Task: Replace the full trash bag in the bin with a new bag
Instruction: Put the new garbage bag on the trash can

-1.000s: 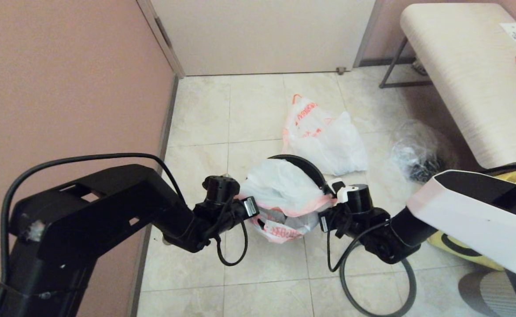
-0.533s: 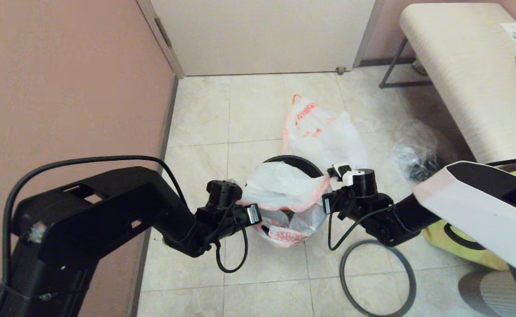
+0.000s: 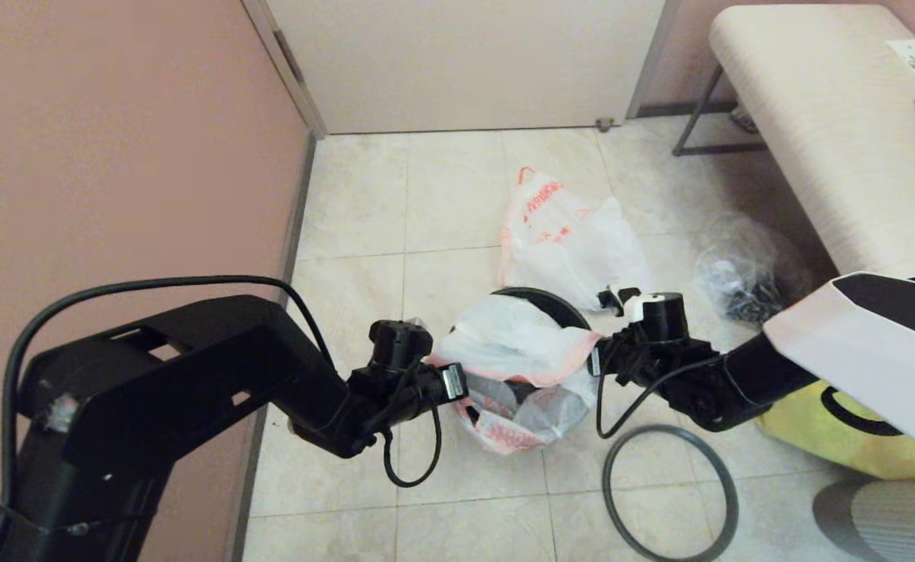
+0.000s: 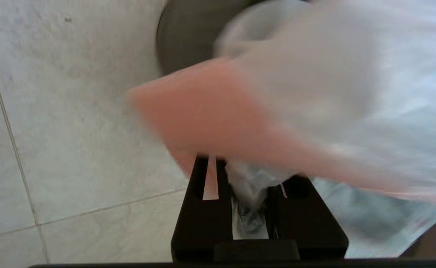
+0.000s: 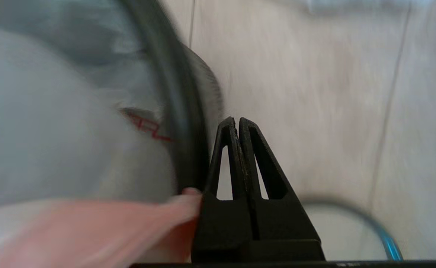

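The bin (image 3: 543, 299) stands on the tiled floor, and only its black rim shows behind the new bag (image 3: 508, 339). That thin white bag with a pink-orange hem is draped over the bin's mouth and stretched between both grippers. My left gripper (image 3: 457, 382) is shut on a bunch of its plastic (image 4: 247, 175). My right gripper (image 3: 594, 361) is shut at the opposite hem, just outside the bin's rim (image 5: 173, 93), fingers pressed together (image 5: 236, 123). The full trash bag (image 3: 563, 234) lies on the floor behind the bin. The dark grey hoop (image 3: 607, 488) lies flat on the floor under my right arm.
A clear bag of black bits (image 3: 738, 273) sits right of the full bag. A yellow tote (image 3: 832, 425) lies beneath my right arm. A bench (image 3: 817, 133) stands at the back right, a pink wall (image 3: 114, 156) runs along the left and a door (image 3: 465, 62) closes the far end.
My right gripper has moved to the right and away from me with the hem, pulling the new bag's mouth wider across the bin. The left gripper has shifted only slightly.
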Motion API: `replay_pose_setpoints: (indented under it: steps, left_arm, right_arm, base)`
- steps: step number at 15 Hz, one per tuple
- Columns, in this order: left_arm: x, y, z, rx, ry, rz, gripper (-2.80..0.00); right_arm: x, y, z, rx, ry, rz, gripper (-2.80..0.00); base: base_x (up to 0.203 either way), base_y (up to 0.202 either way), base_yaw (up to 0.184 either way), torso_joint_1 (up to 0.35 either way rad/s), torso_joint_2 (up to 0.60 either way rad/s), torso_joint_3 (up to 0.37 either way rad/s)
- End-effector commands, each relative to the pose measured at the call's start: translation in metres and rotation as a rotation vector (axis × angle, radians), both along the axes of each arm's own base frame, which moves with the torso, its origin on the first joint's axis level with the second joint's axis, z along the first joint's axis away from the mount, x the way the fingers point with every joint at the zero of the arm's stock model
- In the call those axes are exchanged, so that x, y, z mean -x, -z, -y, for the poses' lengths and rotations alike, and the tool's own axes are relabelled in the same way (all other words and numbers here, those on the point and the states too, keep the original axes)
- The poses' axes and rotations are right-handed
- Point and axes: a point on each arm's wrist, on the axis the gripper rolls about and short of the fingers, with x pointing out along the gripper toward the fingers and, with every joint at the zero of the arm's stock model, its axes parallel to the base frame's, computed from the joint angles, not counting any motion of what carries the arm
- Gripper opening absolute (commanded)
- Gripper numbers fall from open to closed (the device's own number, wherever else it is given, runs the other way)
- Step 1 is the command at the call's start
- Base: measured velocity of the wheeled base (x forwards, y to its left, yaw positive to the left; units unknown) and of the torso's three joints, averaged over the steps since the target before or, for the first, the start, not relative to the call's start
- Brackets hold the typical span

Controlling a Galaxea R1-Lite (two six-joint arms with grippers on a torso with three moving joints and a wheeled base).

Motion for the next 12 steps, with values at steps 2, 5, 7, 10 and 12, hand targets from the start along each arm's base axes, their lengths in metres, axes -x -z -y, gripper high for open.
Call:
replay_pose_setpoints:
  steps: [2, 5, 7, 10, 12]
  left_arm:
    - [0.0, -0.019, -0.001, 0.039, -0.038, 0.037, -2.8]
    - [-0.004, -0.016, 0.0, 0.036, -0.06, 0.037, -2.8]
    - [-0.006, -0.013, 0.001, 0.032, -0.067, 0.037, -2.8]
    - [-0.006, -0.012, 0.001, 0.031, -0.066, 0.036, -2.8]
    - [-0.006, -0.012, 0.001, 0.031, -0.066, 0.034, -2.8]
  right_arm:
    - [0.033, -0.021, 0.016, 0.0, -0.008, -0.023, -2.8]
    - [0.053, -0.016, 0.017, -0.013, -0.032, -0.06, -2.8]
    - [0.061, -0.019, 0.009, -0.048, -0.045, -0.058, -2.8]
    - [0.072, -0.022, -0.005, -0.081, -0.076, -0.067, -2.8]
    - [0.064, -0.022, -0.009, -0.094, -0.091, -0.055, -2.8]
  base:
    - [0.0, 0.0, 0.0, 0.0, 0.0, 0.0]
    - [0.0, 0.0, 0.0, 0.0, 0.0, 0.0]
    - [0.0, 0.0, 0.0, 0.0, 0.0, 0.0]
    - [0.0, 0.0, 0.0, 0.0, 0.0, 0.0]
    - [0.0, 0.0, 0.0, 0.0, 0.0, 0.0]
